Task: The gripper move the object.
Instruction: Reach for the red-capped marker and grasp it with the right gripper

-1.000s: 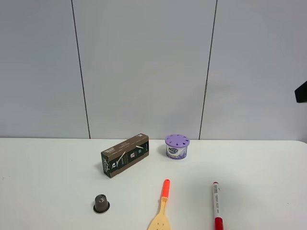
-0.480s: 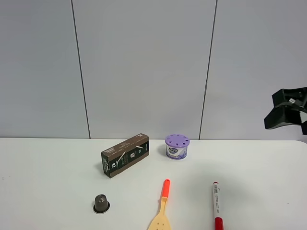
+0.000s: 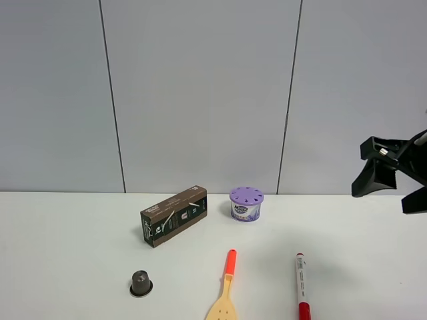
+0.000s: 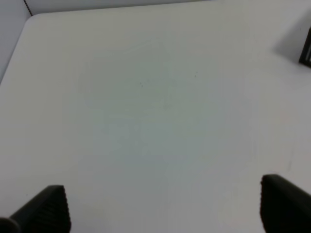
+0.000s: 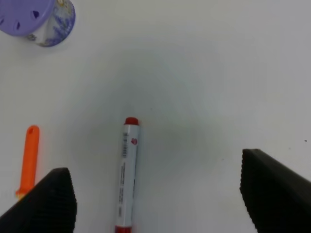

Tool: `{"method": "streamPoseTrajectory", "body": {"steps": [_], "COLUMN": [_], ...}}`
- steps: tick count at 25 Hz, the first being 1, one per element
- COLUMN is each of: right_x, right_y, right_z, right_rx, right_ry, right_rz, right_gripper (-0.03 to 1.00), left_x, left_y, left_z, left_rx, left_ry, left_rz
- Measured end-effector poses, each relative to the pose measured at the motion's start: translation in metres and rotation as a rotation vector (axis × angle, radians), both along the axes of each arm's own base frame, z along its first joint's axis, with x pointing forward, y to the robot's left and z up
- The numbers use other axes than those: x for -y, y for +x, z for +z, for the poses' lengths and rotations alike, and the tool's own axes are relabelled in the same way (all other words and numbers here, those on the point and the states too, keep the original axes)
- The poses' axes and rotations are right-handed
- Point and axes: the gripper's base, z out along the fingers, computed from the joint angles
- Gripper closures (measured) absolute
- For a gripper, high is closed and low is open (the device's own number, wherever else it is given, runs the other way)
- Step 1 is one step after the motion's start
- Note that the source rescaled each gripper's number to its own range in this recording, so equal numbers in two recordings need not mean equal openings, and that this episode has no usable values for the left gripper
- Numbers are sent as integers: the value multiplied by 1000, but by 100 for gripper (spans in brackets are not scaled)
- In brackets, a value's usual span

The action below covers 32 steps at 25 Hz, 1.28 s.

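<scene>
The white marker pen (image 3: 301,287) with a red cap lies on the white table at the front right, pointing away from the camera. It also shows in the right wrist view (image 5: 127,174). My right gripper (image 3: 390,181) hangs open high above the table's right edge, up and to the right of the pen; its two fingers (image 5: 51,201) stand wide apart with nothing between them. My left gripper (image 4: 165,206) is open over bare table and does not show in the exterior view.
An orange-handled wooden spatula (image 3: 227,283) lies left of the pen. A purple-lidded tub (image 3: 246,203) and a dark carton (image 3: 174,215) stand farther back. A small brown capsule (image 3: 141,283) sits at the front left.
My right gripper has come in from the right edge of the view, moving left and down. Nothing on the table has moved.
</scene>
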Motion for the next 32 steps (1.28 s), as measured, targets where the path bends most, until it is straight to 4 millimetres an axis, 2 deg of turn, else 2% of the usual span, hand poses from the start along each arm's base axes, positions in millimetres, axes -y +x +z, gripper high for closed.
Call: {"method": "streamPoseTrajectory", "body": {"steps": [8, 19, 28, 32], "right_x": [-31, -69, -73, -60], "right_y": [-8, -12, -14, -13], "right_z": [-1, -17, -18, -21], "right_rx": [-14, -85, -128, -176], "right_ry": [14, 103, 155, 131], "right_rz": [121, 182, 155, 122], "right_gripper": [31, 32, 19, 17], "left_x": [0, 0, 0, 0], "left_y": [0, 0, 0, 0], "left_z": [0, 0, 0, 0], "left_rx": [0, 0, 0, 0], "left_ry": [-1, -1, -1, -1], "left_rz": [-1, -1, -1, -1]}}
